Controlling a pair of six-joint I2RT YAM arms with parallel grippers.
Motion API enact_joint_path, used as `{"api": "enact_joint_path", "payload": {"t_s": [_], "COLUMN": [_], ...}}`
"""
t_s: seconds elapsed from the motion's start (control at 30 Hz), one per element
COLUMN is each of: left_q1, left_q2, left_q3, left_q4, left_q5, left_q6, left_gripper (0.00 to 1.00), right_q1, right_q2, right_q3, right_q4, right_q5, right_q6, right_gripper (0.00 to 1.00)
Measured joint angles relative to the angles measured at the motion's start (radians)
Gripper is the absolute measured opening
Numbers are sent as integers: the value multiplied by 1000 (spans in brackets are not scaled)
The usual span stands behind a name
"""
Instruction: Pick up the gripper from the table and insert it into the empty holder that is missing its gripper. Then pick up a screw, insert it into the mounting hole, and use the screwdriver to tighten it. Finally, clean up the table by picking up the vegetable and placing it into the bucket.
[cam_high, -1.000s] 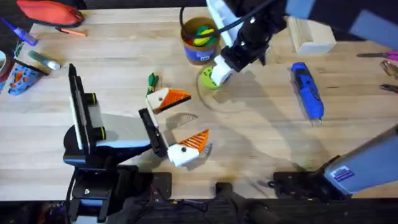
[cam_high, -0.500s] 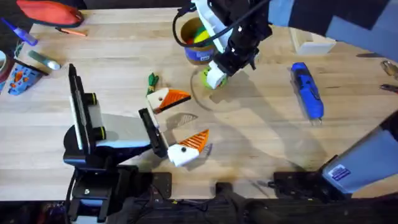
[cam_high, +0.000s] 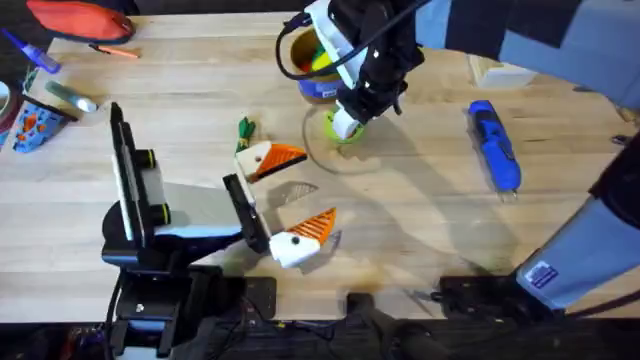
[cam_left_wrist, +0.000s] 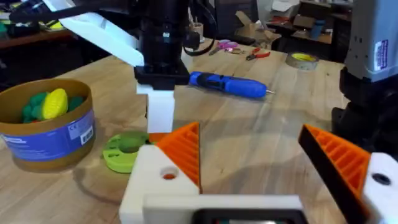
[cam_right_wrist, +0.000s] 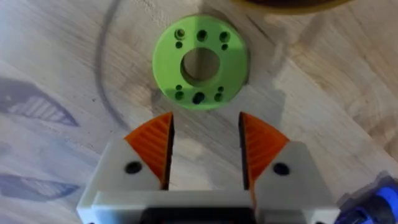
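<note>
My right gripper (cam_high: 345, 125) hangs open just over a lime-green disc (cam_right_wrist: 200, 61), with nothing between its orange pads (cam_right_wrist: 155, 146). It stands beside the bucket (cam_high: 318, 70), which holds yellow and green toys. The dark-green vegetable (cam_high: 244, 128) lies left of the disc, close to one finger of my left gripper (cam_high: 298, 193). That gripper rests open and empty near the table's front. The blue screwdriver (cam_high: 495, 145) lies to the right. The left wrist view takes in the bucket (cam_left_wrist: 46, 127), the disc (cam_left_wrist: 124, 149), the right gripper (cam_left_wrist: 160, 115) and the screwdriver (cam_left_wrist: 227, 84). The gripper part, holder and screw are hidden.
A pale rectangular box (cam_high: 505, 70) sits at the back right, partly under the right arm. A red pouch (cam_high: 80, 20) and small items lie at the back left. Hand tools (cam_high: 625, 95) line the right edge. Bare wood lies between the disc and the screwdriver.
The right arm has swung left and a little nearer, bringing its gripper down over the lime-green disc. The left arm has not moved.
</note>
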Motion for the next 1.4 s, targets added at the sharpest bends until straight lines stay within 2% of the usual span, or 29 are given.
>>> {"api": "enact_joint_path", "payload": {"t_s": [0.43,0.97,1.4], "left_q1": [0,0,0], "left_q2": [0,0,0], "left_q3": [0,0,0], "left_q4": [0,0,0], "left_q5": [0,0,0], "left_q6": [0,0,0], "left_gripper": [986,985,985], "right_q1": [16,16,22], "right_q2": [39,67,67], "right_q3": [0,0,0], "right_q4": [20,47,54], "right_q5": [0,0,0], "right_q6": [0,0,0], "right_gripper": [541,341,277]}}
